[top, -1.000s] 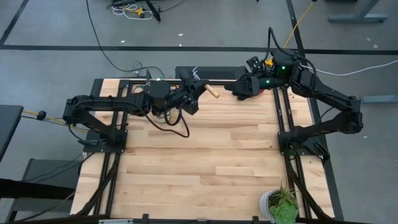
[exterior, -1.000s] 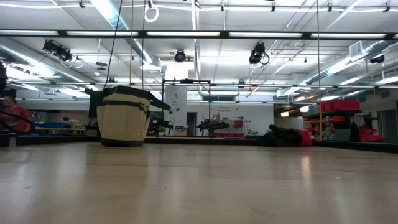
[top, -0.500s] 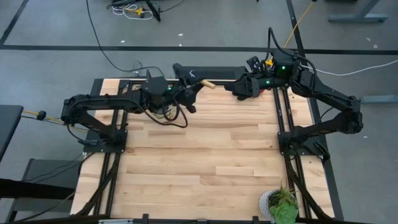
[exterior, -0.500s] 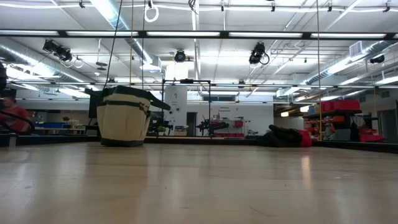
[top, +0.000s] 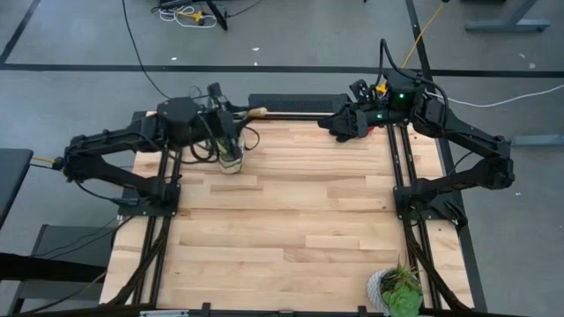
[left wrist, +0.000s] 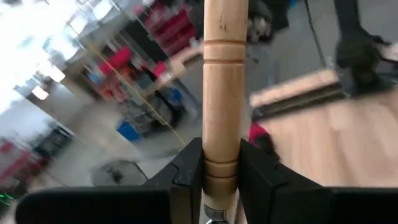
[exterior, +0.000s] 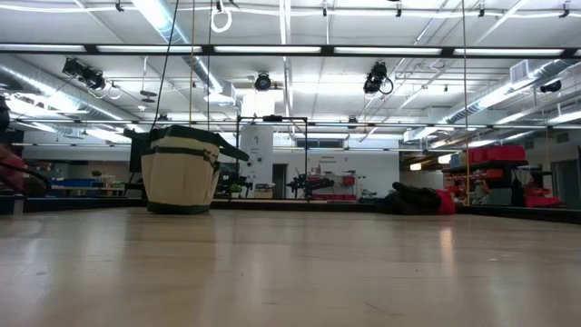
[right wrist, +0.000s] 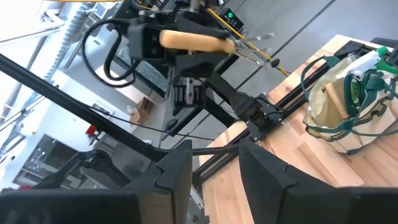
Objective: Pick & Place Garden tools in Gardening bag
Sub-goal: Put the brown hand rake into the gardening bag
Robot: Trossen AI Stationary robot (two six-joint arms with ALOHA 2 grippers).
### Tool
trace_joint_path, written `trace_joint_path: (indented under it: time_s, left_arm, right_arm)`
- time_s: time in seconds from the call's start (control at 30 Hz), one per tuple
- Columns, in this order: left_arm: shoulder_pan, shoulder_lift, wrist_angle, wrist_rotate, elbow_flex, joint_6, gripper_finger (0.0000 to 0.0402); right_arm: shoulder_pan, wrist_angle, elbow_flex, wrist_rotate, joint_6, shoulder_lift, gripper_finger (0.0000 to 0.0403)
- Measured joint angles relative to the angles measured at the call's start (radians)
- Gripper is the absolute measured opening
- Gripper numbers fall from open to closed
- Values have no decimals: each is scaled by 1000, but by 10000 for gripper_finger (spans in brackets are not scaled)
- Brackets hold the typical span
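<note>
My left gripper (top: 236,113) is high above the table's far left part, shut on a wooden-handled garden tool (top: 256,112). The tool's metal end shows in the right wrist view. The beige gardening bag (top: 231,158) stands upright on its base just nearward of that gripper, with tools sticking out of it (right wrist: 348,102). In the low view the bag (exterior: 182,170) shows at the far left. My right gripper (top: 337,124) hangs open in the air at the far right, nothing between its fingers (right wrist: 177,171). Red-and-black gloves (exterior: 419,199) lie on the table at the far side. My left gripper pinches the wooden handle (left wrist: 221,163) between its two fingers (left wrist: 188,174), close to the handle's metal-collared end. The fingers lie along the handle, which sticks out ahead of them toward the table's right (right wrist: 198,41). The tool is roughly level and lifted clear of table and bag.
A potted green plant (top: 401,289) stands at the near right corner. Black frame rails (top: 401,167) run along both sides of the wooden tabletop (top: 300,220). A person's red sleeve (exterior: 9,162) shows in the room beyond the table.
My left gripper has drawn back toward the table's left and far edge, rising a little, and has rolled about its own line. The wooden-handled tool has gone with it, still held. The bag, earlier hidden under the arm, now shows. My right gripper has kept still.
</note>
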Motion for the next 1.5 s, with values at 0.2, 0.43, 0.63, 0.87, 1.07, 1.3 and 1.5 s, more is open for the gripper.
trace_joint_path:
  time_s: [0.2,0.43,0.63,0.87,1.07,1.3,1.5]
  left_arm:
    - [53,-17,-182,87,-2,-139,81]
    - [114,-7,-244,191,-25,-191,82]
    - [167,-9,-255,327,-44,-225,79]
    - [243,-9,-330,352,-44,-225,81]
    - [320,-2,-449,440,-44,-247,79]
    - [392,29,-512,499,-45,-239,80]
    - [439,32,-522,556,-45,-239,82]
  right_arm:
    - [0,0,0,0,-5,0,132]
    - [0,0,0,0,-8,0,132]
    - [0,-1,0,0,-9,0,132]
    - [0,-1,0,0,-9,0,132]
    - [0,-1,0,0,-9,0,132]
    - [0,-1,0,0,-11,0,132]
    - [0,-1,0,0,-12,0,132]
